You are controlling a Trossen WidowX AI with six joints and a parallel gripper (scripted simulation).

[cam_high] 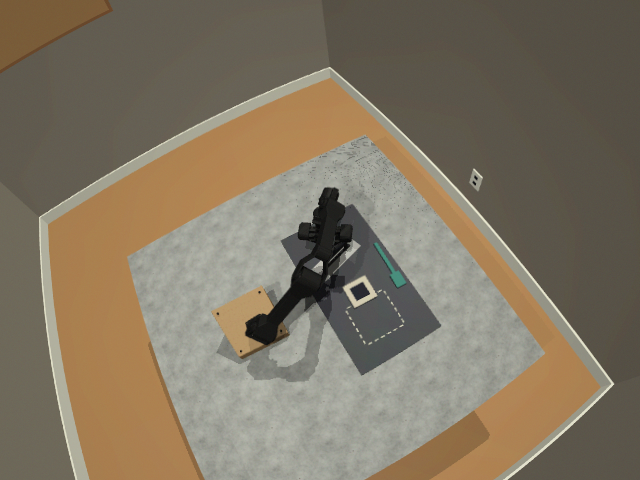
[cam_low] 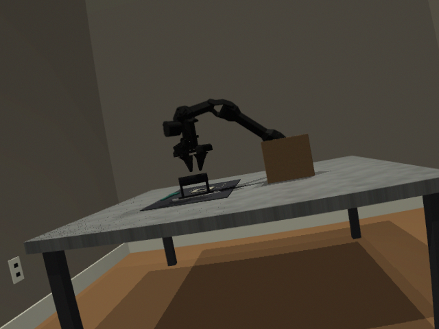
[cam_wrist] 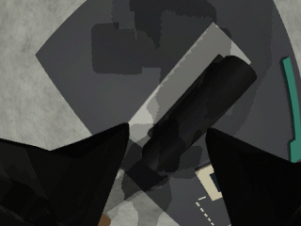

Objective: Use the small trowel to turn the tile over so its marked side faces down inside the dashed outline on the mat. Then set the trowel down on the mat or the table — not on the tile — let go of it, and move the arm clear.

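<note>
The trowel [cam_low: 193, 183] [cam_wrist: 201, 109] [cam_high: 353, 249] rests on the dark mat [cam_high: 408, 330] [cam_low: 152, 206] [cam_wrist: 75, 56]. It has a black bar handle over a pale blade. My gripper [cam_low: 194, 163] [cam_wrist: 167, 132] is open and empty. It hangs a short way above the handle, one finger to each side of it. The cream tile [cam_high: 360, 290] [cam_wrist: 213, 184] lies flat with its dark square facing up, just outside a corner of the dashed outline [cam_high: 384, 334] [cam_wrist: 203, 210]. In the top view the arm hides the gripper's fingers.
A teal flat tool [cam_high: 390, 266] [cam_wrist: 290, 97] lies on the mat's edge beyond the tile. The arm's base sits on a brown block [cam_high: 237, 315] [cam_low: 287, 157] on the grey table [cam_high: 258, 413] [cam_low: 319, 191].
</note>
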